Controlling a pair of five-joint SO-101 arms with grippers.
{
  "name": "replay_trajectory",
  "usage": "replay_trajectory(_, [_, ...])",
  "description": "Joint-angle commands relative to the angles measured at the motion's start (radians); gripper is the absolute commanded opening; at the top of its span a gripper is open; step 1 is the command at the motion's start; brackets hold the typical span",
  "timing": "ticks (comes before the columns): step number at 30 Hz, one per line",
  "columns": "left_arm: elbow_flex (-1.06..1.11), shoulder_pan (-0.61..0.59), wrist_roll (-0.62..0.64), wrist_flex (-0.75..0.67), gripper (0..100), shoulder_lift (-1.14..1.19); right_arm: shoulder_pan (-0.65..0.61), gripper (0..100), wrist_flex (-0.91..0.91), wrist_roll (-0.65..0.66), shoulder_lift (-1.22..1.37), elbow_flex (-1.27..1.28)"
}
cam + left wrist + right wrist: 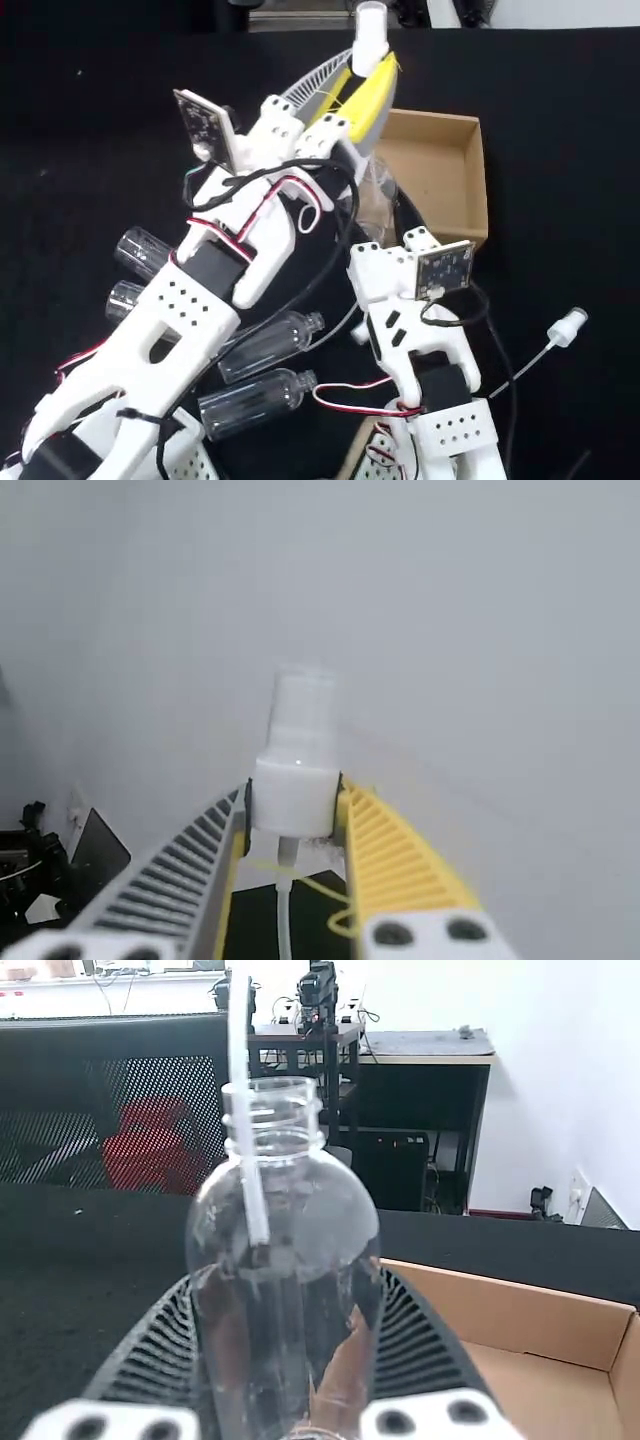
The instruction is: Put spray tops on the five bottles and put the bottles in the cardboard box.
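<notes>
Left claw clenched on a white plastic spray top: collar pinched between my grey ribbed finger and my yellow finger, nozzle cap sticking out past the tips. Its thin white dip tube hangs back between the fingers.

From the high view, the left claw is raised over the far edge of the black surface, spray top at its tip.

Right claw is grasping a clear plastic bottle, ribbed fingers on both sides of the body. Bottle upright, neck open. A thin white tube runs down in front of the neck and ends outside, in front of the upper part of the bottle.

Brown cardboard box sits open toward the far edge, right of the middle, and just beyond the held bottle in the right wrist view.

Four more clear bottles lie on their sides toward the left and near edges, partly under my left arm.

Second white spray top with a long tube lies flat near the right edge, apart from the box.
</notes>
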Motion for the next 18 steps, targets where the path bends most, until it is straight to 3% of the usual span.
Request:
replay_trajectory(1, [-0.061, -0.022, 0.003, -0.018, 6, -0.095, -0.006, 1.1, -0.035, -0.002, -0.030, -0.010])
replay_trajectory(7, [0.013, -0.025, 0.006, -0.017, 6, -0.270, -0.006, 1.1, -0.035, -0.002, -0.030, -0.010])
replay_trajectory(18, [-0.004, -0.007, 0.008, -0.023, 6, -0.198, -0.006, 1.1, -0.035, 0.000, -0.030, -0.010])
